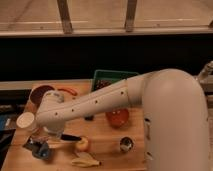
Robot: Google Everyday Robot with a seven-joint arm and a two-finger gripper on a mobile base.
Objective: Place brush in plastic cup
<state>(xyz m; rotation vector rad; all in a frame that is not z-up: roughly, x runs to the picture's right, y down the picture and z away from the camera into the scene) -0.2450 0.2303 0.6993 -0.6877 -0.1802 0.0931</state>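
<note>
My gripper point(53, 137) hangs below the white wrist at the front left of the wooden table point(107, 152), mostly hidden by the arm. It is shut, and the brush point(71, 136) pokes out of it to the right as a slim black handle. The brush's head shows to the left of the wrist. The plastic cup point(44, 152), small and light blue, sits just below and left of the gripper, with the brush's dark grey head against its left side.
A white cup point(25, 120) stands at the left edge and a dark red bowl point(41, 93) at the back left. A green bin point(113, 77) is at the back, an orange bowl point(118, 118) mid-table. An apple point(83, 145), banana point(85, 161) and metal can point(126, 145) lie in front.
</note>
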